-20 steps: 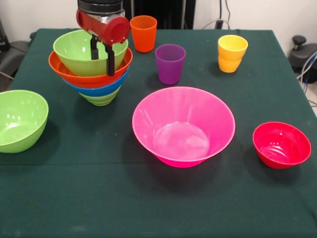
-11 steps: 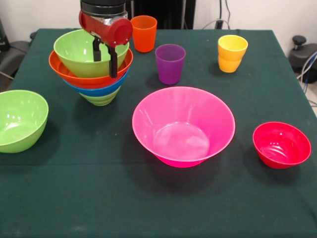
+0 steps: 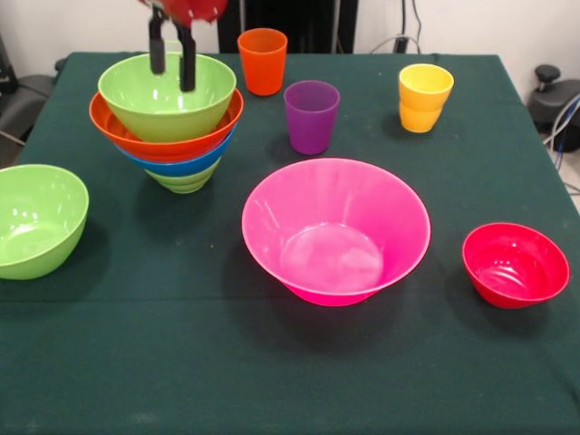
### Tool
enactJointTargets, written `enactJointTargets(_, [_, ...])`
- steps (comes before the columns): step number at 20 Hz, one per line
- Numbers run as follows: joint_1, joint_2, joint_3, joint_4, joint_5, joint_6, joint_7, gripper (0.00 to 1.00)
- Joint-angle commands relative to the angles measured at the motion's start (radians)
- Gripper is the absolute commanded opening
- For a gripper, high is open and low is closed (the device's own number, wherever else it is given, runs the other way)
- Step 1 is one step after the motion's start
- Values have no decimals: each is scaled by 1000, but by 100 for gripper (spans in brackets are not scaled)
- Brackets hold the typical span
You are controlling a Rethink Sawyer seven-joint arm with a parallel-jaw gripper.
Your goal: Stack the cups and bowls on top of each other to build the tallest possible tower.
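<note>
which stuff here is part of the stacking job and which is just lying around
Part of the job:
nested bowl stack
loose green bowl
pink bowl
red bowl
orange cup
purple cup
yellow cup
gripper, open above the stack

Just lying about:
cables beside the table

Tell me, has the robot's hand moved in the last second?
Yes. The hand has risen and shifted slightly left against the nested bowls, which stayed put; it is now open and mostly past the top edge.
</note>
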Motion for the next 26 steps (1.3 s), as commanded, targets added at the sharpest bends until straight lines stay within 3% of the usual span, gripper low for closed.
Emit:
enactJointTargets(1, [-7, -48, 78, 69, 6, 116, -71, 100])
enactJointTargets(14, [42, 18, 49, 51, -18, 24, 15, 100])
enactJointTargets(26, [33, 39, 41, 28, -28, 10, 5, 100])
